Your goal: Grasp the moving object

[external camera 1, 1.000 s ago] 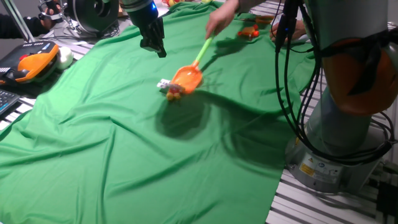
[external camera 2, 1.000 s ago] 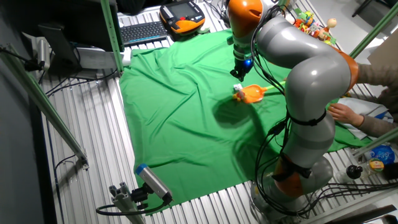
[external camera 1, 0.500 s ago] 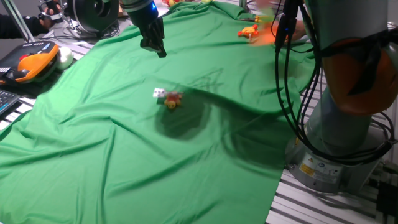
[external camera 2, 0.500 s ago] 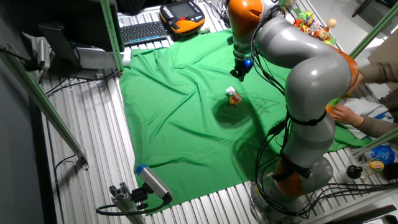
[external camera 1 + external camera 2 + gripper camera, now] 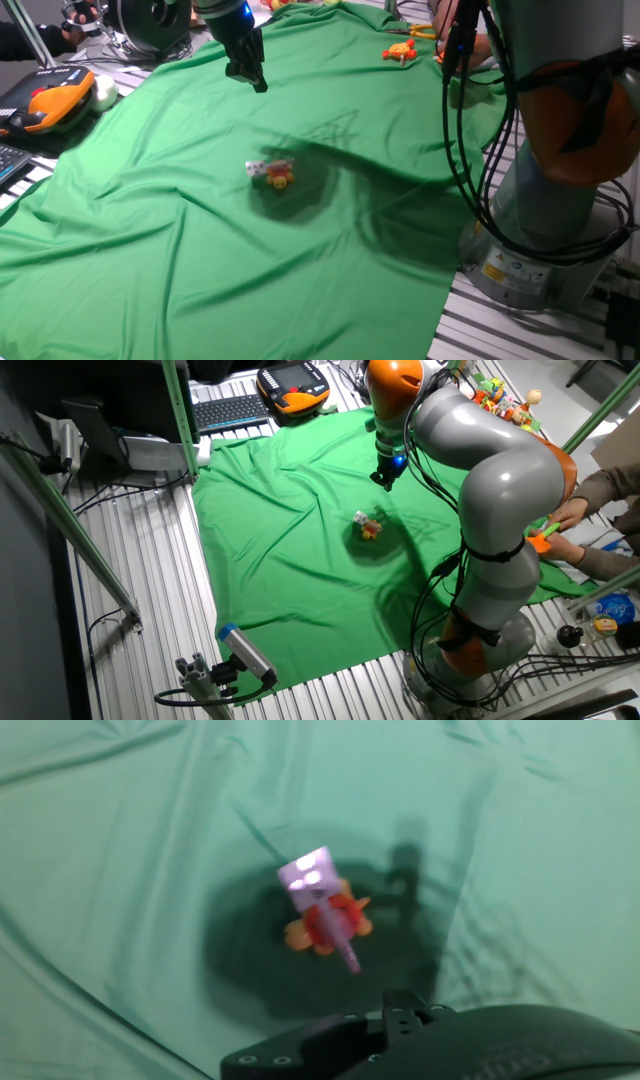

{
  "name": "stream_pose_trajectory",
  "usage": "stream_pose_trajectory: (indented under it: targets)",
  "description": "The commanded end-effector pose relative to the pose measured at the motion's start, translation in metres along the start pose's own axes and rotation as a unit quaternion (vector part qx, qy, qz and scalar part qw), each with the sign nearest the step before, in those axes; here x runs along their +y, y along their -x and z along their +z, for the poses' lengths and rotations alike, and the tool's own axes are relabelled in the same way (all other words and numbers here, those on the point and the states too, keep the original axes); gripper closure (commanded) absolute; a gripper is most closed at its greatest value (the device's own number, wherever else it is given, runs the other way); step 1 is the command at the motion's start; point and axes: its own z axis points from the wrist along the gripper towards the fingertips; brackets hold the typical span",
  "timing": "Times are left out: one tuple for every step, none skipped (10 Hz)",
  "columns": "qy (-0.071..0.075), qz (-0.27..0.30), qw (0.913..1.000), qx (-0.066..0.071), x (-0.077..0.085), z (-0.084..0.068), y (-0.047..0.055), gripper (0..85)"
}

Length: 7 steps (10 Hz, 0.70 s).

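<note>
The moving object (image 5: 272, 172) is a tiny whitish toy with red and orange bits, lying on the green cloth (image 5: 180, 260) inside a dark shadow patch. It also shows in the other fixed view as the same small toy (image 5: 367, 525). In the hand view the toy (image 5: 322, 905) sits near the middle, blurred. My gripper (image 5: 250, 80) hangs above the cloth, behind the toy and well apart from it. Its fingers are shut, with nothing between them. From the other side the gripper (image 5: 385, 480) hovers beyond the toy.
Orange-red toys (image 5: 400, 50) lie at the cloth's far edge. A person's hand (image 5: 565, 515) holds the orange scoop (image 5: 541, 541) off to the right. An orange pendant (image 5: 45, 100) and keyboard (image 5: 230, 410) sit beyond the cloth. My arm's base (image 5: 560, 200) stands right.
The hand with the orange scoop has pulled away to the right, off the cloth. The toy has slid a little nearer and leftward. My gripper has stayed put.
</note>
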Motion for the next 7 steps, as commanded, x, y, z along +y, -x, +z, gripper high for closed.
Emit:
stream_pose_trajectory:
  targets:
    - [0.047,0.01,0.9985,-0.026,-0.0002,-0.0001,0.0,85.0]
    - [0.034,0.009,0.9992,-0.019,-0.0002,-0.0001,0.0,85.0]
    - [0.029,0.005,0.9995,-0.014,-0.0002,-0.0001,0.0,85.0]
    - [0.039,0.011,0.9991,-0.008,-0.0002,-0.0001,0.0,85.0]
    - [0.033,0.017,0.9993,0.002,-0.0002,-0.0001,0.0,85.0]
    - [0.024,0.016,0.9994,0.02,-0.0002,-0.0001,0.0,85.0]
    - [0.019,0.024,0.999,0.033,-0.0002,-0.0001,0.0,85.0]
